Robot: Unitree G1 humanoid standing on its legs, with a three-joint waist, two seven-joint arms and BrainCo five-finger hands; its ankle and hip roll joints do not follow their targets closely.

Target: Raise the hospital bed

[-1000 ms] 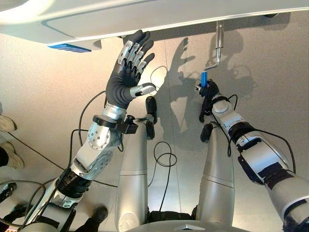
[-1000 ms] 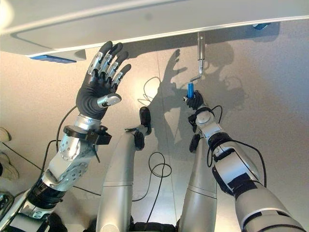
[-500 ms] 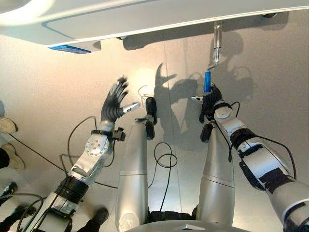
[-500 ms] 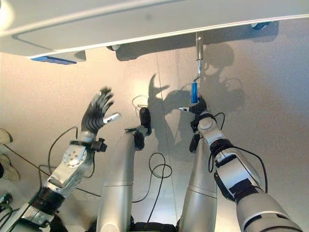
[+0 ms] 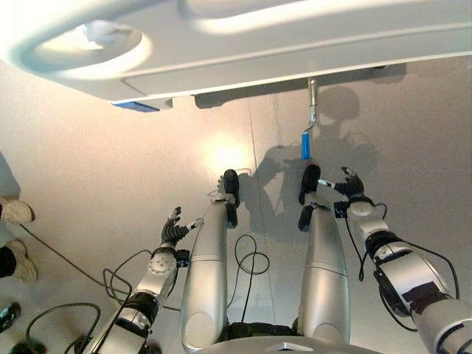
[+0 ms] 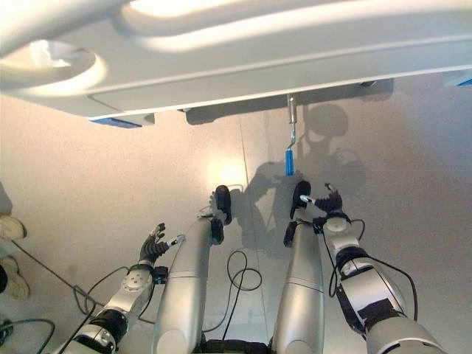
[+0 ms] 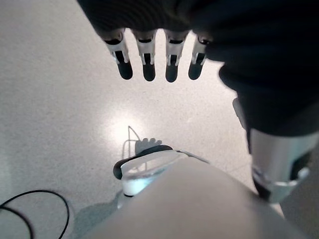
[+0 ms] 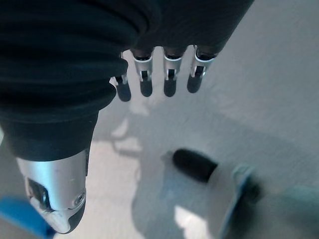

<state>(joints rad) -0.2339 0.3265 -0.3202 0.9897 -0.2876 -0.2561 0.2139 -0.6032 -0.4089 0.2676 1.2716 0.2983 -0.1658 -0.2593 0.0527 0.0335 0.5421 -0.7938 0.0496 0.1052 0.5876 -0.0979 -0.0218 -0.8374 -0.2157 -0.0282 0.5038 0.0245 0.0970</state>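
Speckled floor (image 5: 110, 169) | smooth white bed (image 5: 258, 44) | blue-gripped crank (image 5: 305, 144) free | left hand (image 5: 172, 230), right hand (image 5: 348, 183) fingers straight

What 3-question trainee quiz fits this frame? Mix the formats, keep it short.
1. True or false: the right robot hand grips the crank handle.
2. Multiple choice: the crank handle hangs from (A) the hospital bed, (B) the floor, (C) the left robot hand.
3. Fill in: the crank's grip is coloured ____.

Key: 1 false, since it is apart from the handle, fingers open; 2 A; 3 blue.
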